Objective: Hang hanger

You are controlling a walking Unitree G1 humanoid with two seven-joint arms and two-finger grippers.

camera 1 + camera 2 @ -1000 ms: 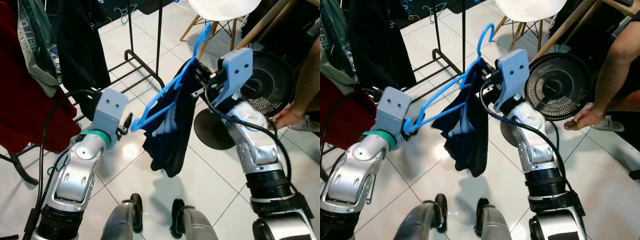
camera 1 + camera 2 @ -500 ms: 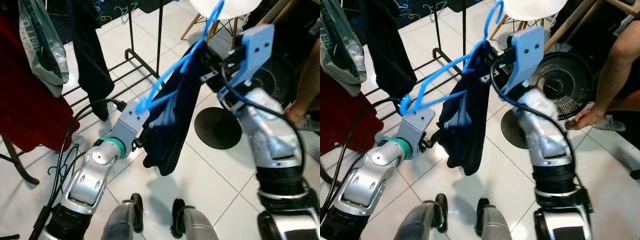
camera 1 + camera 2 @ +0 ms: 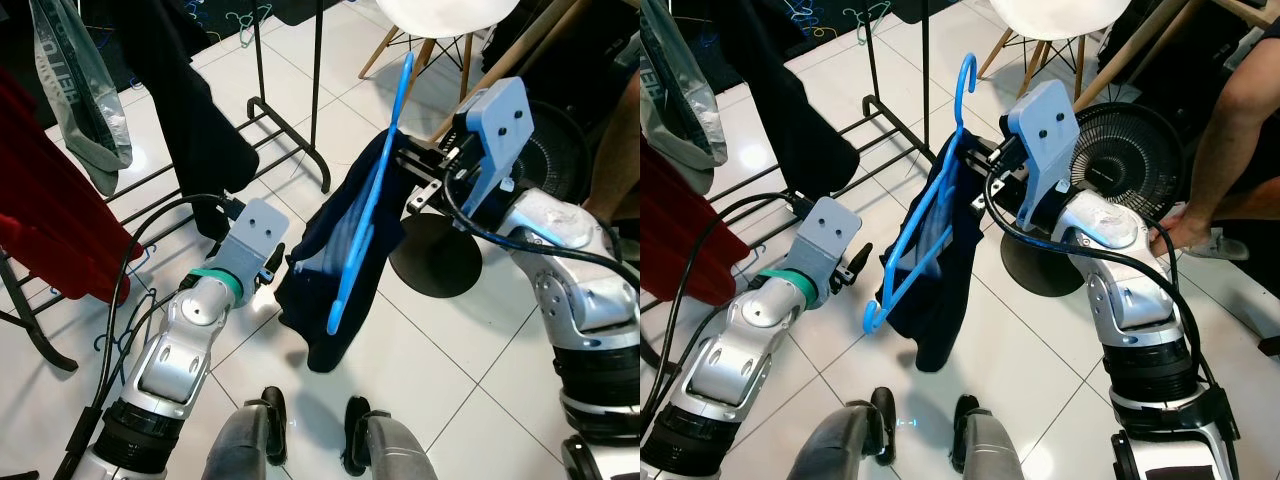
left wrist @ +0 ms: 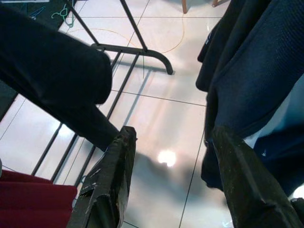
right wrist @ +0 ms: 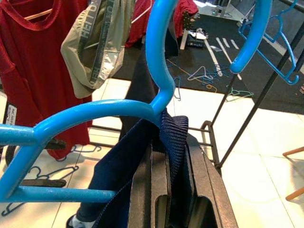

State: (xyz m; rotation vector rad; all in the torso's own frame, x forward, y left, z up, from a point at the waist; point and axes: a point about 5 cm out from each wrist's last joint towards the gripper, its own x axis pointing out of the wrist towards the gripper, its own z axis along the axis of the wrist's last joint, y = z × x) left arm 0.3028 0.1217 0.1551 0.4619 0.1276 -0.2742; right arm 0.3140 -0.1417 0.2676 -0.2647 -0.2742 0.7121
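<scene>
White floor tiles (image 3: 440,340) underlie the whole scene; we list the contents by their place relative to our two hands.

Right hand (image 3: 985,180): fingers pressed together on the neck of the blue hanger (image 3: 925,215), pinching it along with a fold of the navy garment (image 3: 940,290) draped on it. The hook rises above this hand; the frame slopes down and away from it, so the garment hangs free of the floor. We judge the grip sits at the neck to leave the hook clear for the rail.

Left hand (image 3: 275,262): fingers (image 4: 111,185) spread, holding nothing, just beside the low edge of the garment, apart from the hanger's lower tip. We judge it has no part in the carrying now.

Beyond the left hand: black clothes rack (image 3: 290,110) with a dark garment (image 3: 200,120), a red garment (image 3: 50,230) and a grey-green piece (image 3: 85,110).

Behind the right hand: black fan (image 3: 1135,160), white chair (image 3: 1050,15), and a person's bare leg and foot.

Status: hanger not yet on the rack.
</scene>
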